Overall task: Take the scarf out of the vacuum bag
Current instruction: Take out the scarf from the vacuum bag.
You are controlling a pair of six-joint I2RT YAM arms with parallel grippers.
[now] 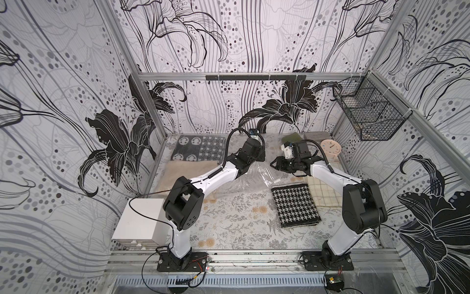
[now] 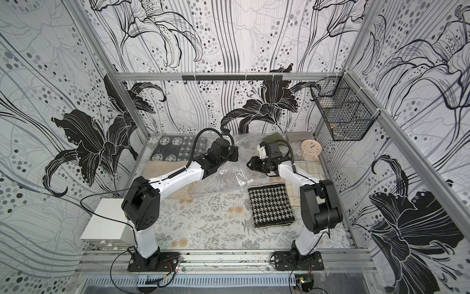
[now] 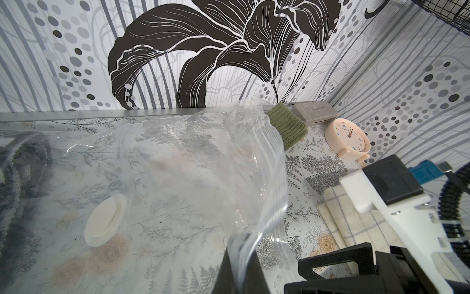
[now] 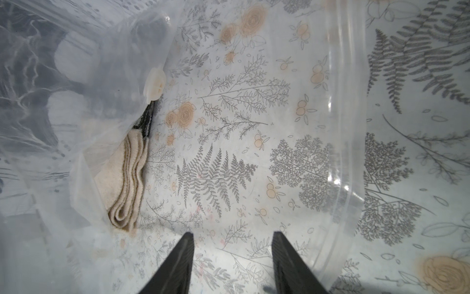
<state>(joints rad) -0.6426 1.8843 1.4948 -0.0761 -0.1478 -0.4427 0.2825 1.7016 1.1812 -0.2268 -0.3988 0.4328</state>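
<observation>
And there was the vacuum bag [image 1: 255, 177], spread out crinkled on the floral tablecloth [image 1: 229, 224] btwn the two wrists. The L gripper [image 3: 240, 267] was clamped tight on the bag's ridged zip edge [image 3: 272, 157], holding that edge up off the cloth so the mouth stood in a curl. The round white valve disc [image 3: 105, 221] sat on the bag's flat part. Thru the plastic there, the tablecloth print showed.

The R gripper [image 4: 232, 235] hung at the bag's mouth, jaws apart w/ nothing btwn them. Clear plastic lay all around it. Whether it was inside the bag or just over it, couldn't tell.

The houndstooth scarf [image 1: 295, 205] lay folded outside the bag, just beside its near edge, flat on the cloth, w/ no gripper on it. A small white slider [image 1: 276, 181] rested at that near edge, btwn bag and scarf.

On the bag's L-arm side lay a dark patterned cloth [image 1: 198, 150] and a folded beige cloth [image 4: 127, 178], the beige one partly under the plastic near the valve. On the bag's R-arm side a green knit [image 3: 287, 127] peeked out just behind the lifted edge. A cream checked cloth [image 3: 343, 224] lay near, and a peach alarm clock [image 3: 348, 141] stood farther off.
</observation>
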